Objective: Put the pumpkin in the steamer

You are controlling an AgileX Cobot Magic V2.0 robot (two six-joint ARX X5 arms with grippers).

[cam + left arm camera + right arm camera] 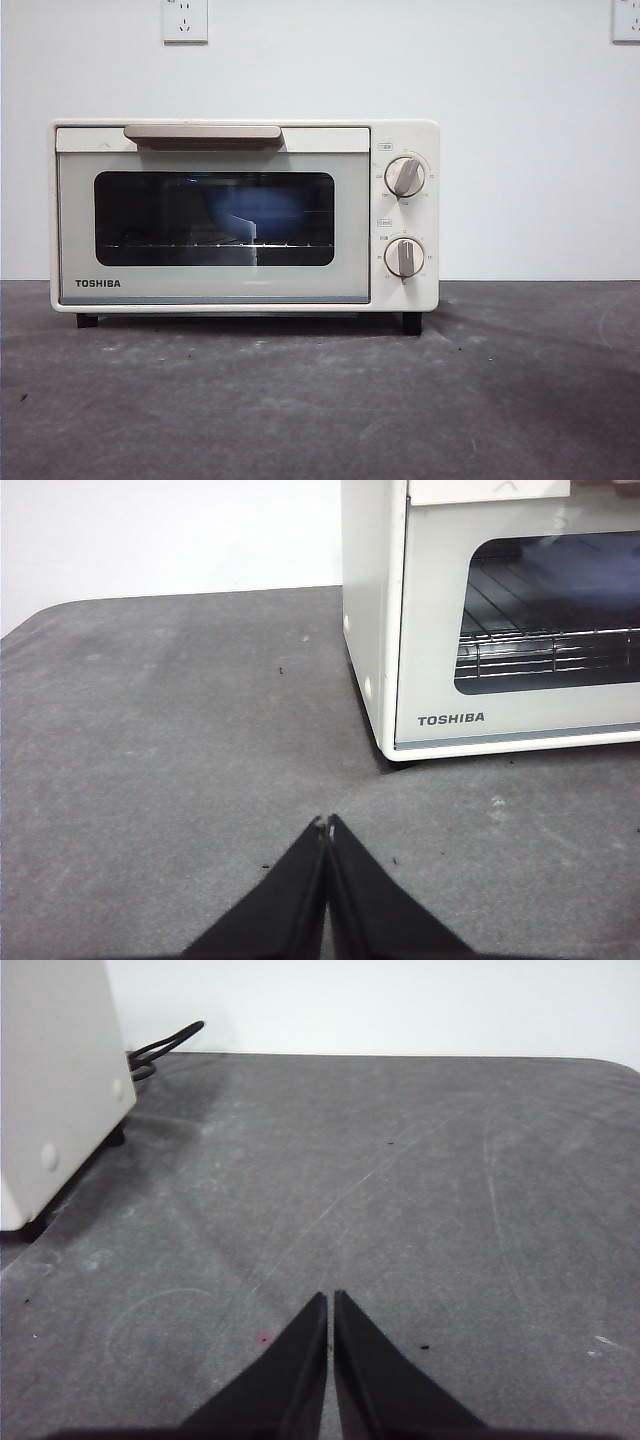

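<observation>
Nearest, the left gripper (327,825) and right gripper (330,1300) wait above the grey table (320,400), jaws pressed together, empty. Beyond, the cream-white boxy TOSHIBA steamer (245,215) stands closed. No pumpkin shows; opening the door likely comes first.

A dark grey table (320,400), scuffed with pale marks, is stretching across the near scene. A white wall (520,150) is rising behind it, carrying two sockets (185,20) high up. A black cable (160,1050) is lying at the table's far edge.
</observation>
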